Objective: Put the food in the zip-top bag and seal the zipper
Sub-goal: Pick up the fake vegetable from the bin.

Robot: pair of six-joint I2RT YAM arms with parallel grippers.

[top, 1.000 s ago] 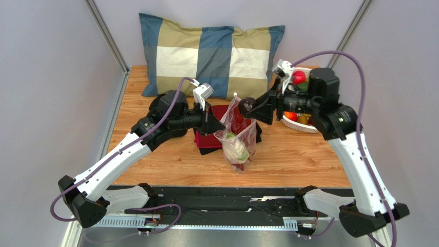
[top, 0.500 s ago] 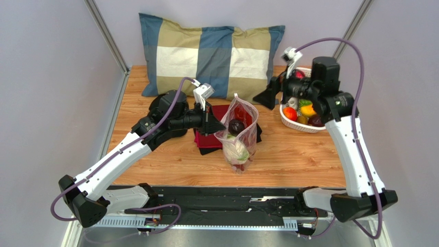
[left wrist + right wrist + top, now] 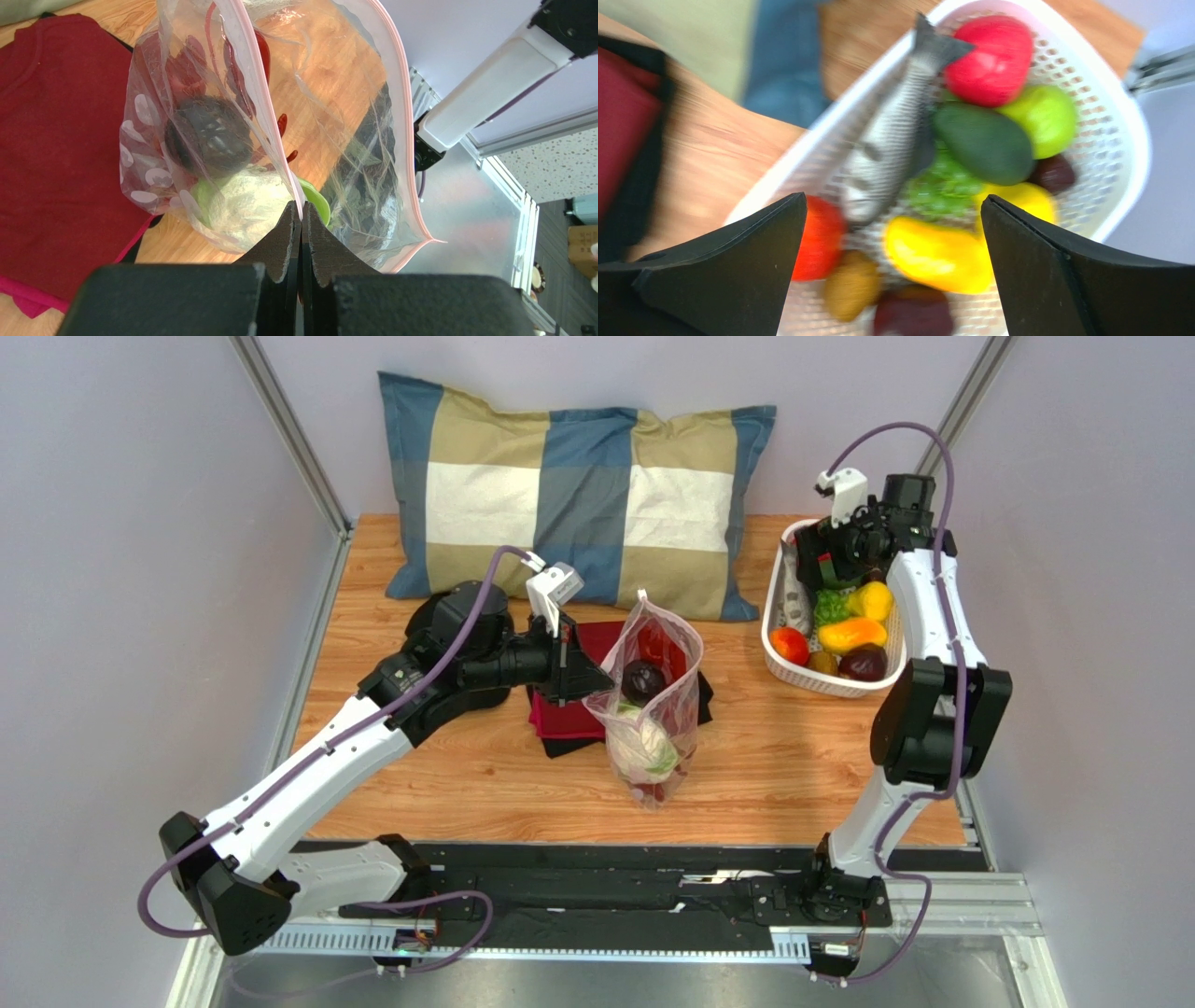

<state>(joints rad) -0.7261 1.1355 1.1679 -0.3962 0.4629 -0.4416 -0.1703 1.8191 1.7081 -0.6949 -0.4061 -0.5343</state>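
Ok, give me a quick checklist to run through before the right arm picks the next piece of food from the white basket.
1. Left gripper shut on the rim of the clear crinkly zip-top bag: ok.
2. Bag mouth standing open: ok.
3. Right gripper open above the white perforated plastic basket: ok.
4. Food left in the basket, such as the yellow plastic fruit: ok.
5. One piece lined up for the grasp: cannot tell, the wrist view is blurred.

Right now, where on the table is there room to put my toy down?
Bare wood lies along the table's near edge in front of the zip-top bag, and between bag and basket. The middle is crowded: bag, red cloth, left gripper. The pillow fills the back.
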